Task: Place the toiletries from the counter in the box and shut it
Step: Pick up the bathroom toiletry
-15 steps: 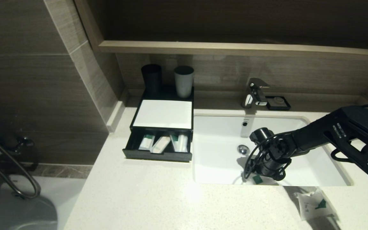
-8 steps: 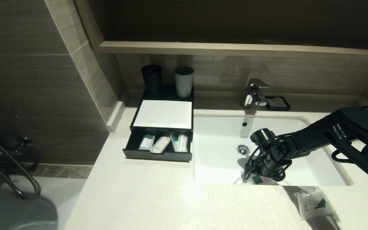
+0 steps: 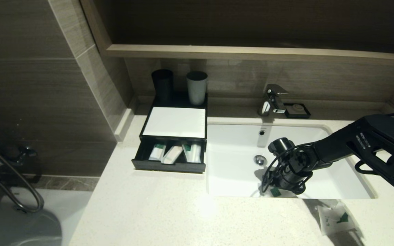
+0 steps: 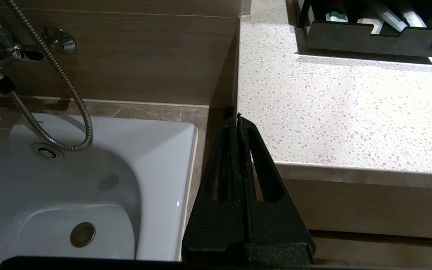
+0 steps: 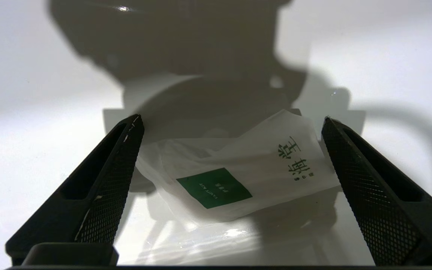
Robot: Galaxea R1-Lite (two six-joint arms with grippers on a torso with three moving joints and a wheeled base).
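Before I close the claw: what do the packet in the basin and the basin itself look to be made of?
Packet: thin translucent plastic film, by its creases and glossy sheen, with a printed green square; what is inside cannot be told. Basin: glazed ceramic or similar, smooth glossy white with sharp reflections. The open right claw flanks the packet without touching.

— What colours do you see under your pincer?

— My right gripper (image 5: 233,123) is black with a fine mesh texture on the fingers. Between them lies a clear-and-white packet (image 5: 246,172) with a green square and green lettering, on the white basin (image 3: 238,164).

— And the counter?

— The counter (image 3: 169,208) is pale cream, speckled. The box (image 3: 173,136) is black with a white panel; its drawer packets (image 3: 174,152) are white with green marks. One cup (image 3: 162,83) black, one cup (image 3: 197,85) grey.
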